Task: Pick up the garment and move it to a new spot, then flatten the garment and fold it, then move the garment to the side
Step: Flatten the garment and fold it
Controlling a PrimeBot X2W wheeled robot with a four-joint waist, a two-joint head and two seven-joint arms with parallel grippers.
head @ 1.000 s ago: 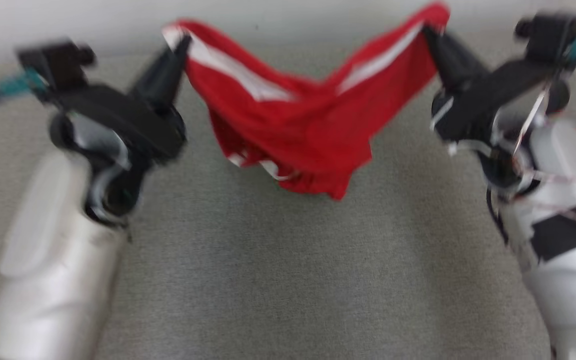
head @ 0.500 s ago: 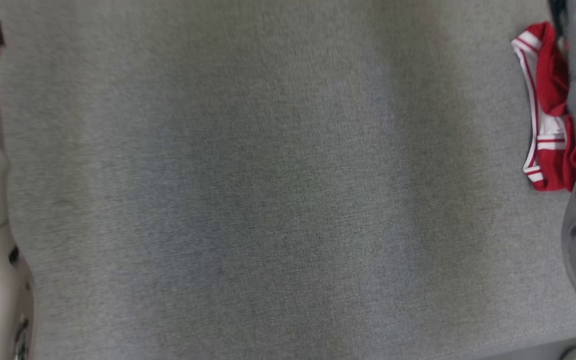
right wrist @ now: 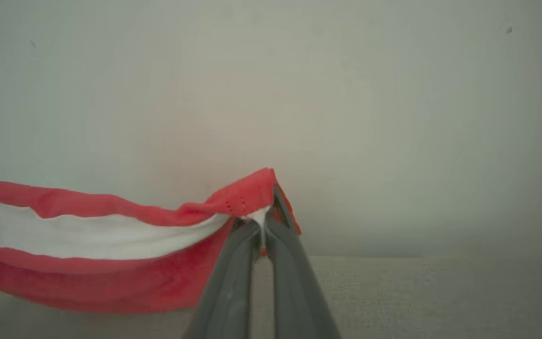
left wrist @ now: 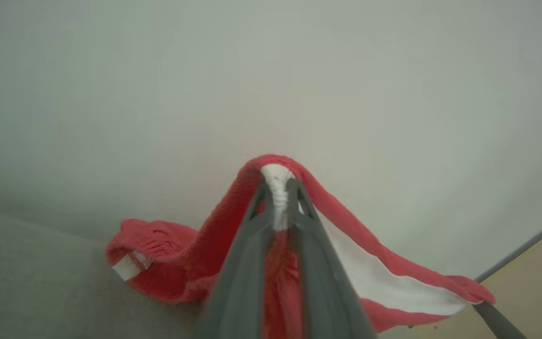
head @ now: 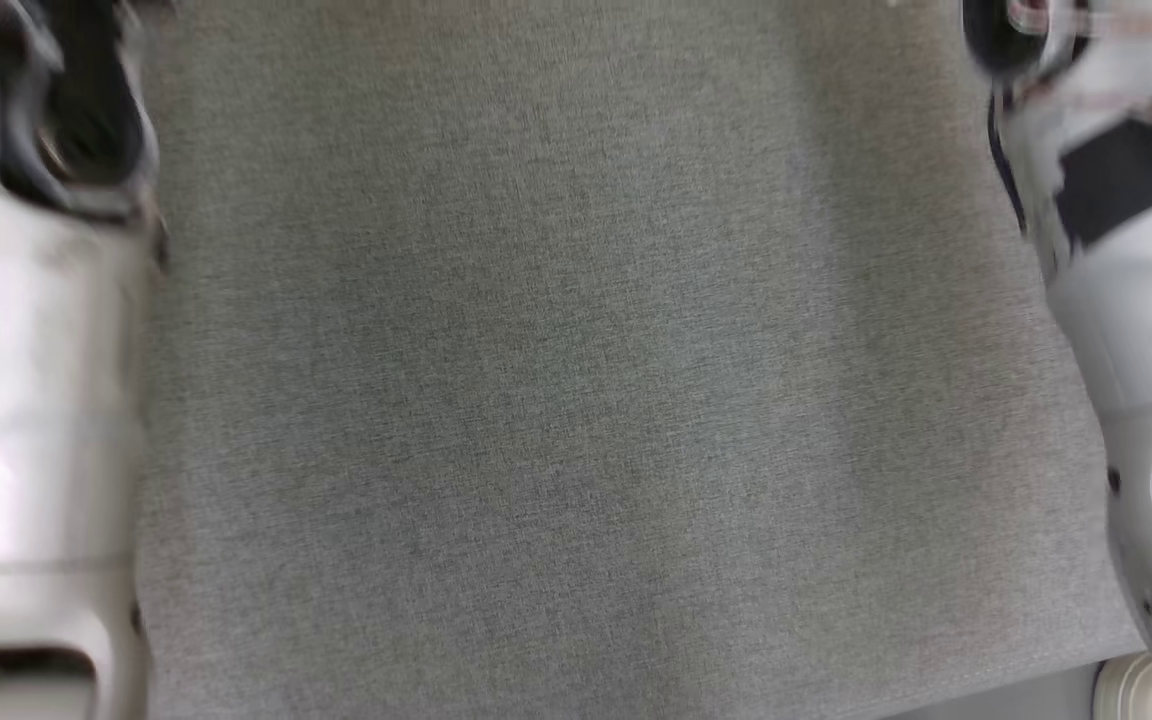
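The grey woven cloth surface point(head: 576, 400) runs back to a pale wall point(right wrist: 271, 94); close before the wall a drooping fold of the red garment point(left wrist: 158, 263) hangs low over it, contact unclear

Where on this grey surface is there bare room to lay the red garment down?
The broad middle of the grey surface is bare, bordered by the left forearm and right forearm, down to its near edge. It is crowded along both sides, where the forearms overhang.
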